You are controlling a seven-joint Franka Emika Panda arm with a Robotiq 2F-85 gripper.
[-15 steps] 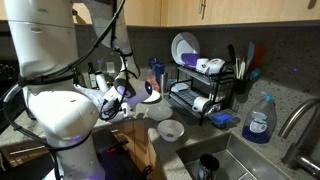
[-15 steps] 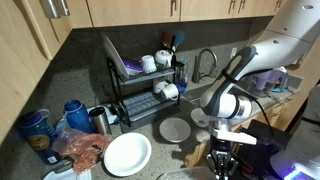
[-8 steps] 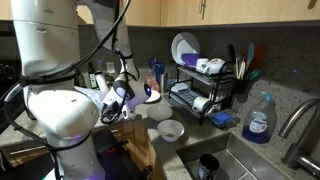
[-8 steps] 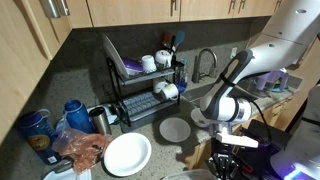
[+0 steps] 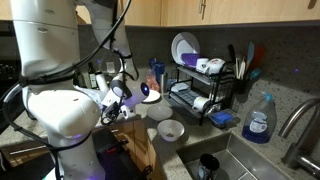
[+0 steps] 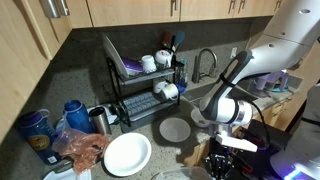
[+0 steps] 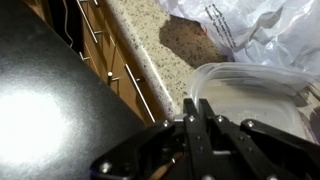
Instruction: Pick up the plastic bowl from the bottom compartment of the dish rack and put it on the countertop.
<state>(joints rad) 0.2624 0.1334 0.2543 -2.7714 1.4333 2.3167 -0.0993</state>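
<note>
Wrist view shows the hand (image 7: 197, 104) nearly closed, gripping the clear plastic container's edge; a careless swing could knock the bowl (image 6: 175, 128) off the counter (image 6: 152, 126).

1. I can't read any text, brand, number or sign in these views.
2. In an exterior view, the blue bottle (image 5: 259, 121) by the sink carries a pale label, but its print is too small for me to make out.
3. In an exterior view, the blue jars (image 6: 36, 128) at the table's corner show light patches that may be labels; nothing on them is legible.
4. The wrist view shows me lettering on the white plastic bag, but I can't read it.
</note>
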